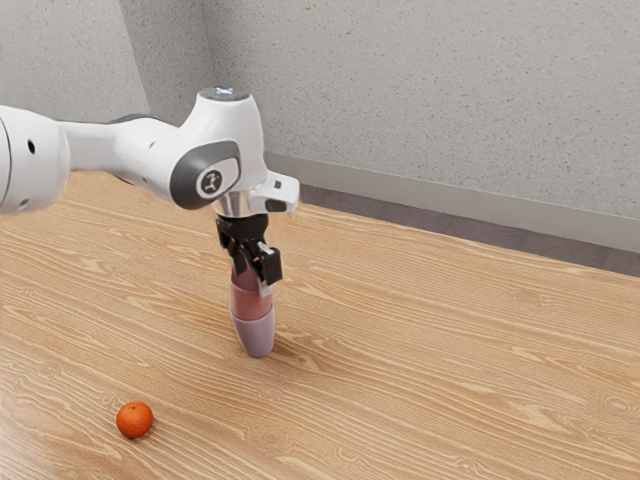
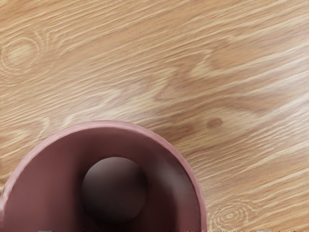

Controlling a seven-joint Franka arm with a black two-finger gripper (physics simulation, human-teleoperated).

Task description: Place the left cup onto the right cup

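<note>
Cups are sitting stacked on the wooden desk [image 1: 450,350] in the exterior view: the reddish cup [image 1: 244,298] is nesting upright in the pale lilac cup [image 1: 256,337]. The black claw [image 1: 258,268] is hanging right at the reddish cup's rim; whether it is clamping or released I cannot tell. An orange [image 1: 134,419] is lying well apart, toward the exterior view's left. A round emblem [image 1: 212,181] is showing on the arm [image 1: 120,150], unreadable. In the wrist view, the reddish cup [image 2: 58,164] is gaping open just under the hand, on the grained desk [image 2: 193,63].
</note>
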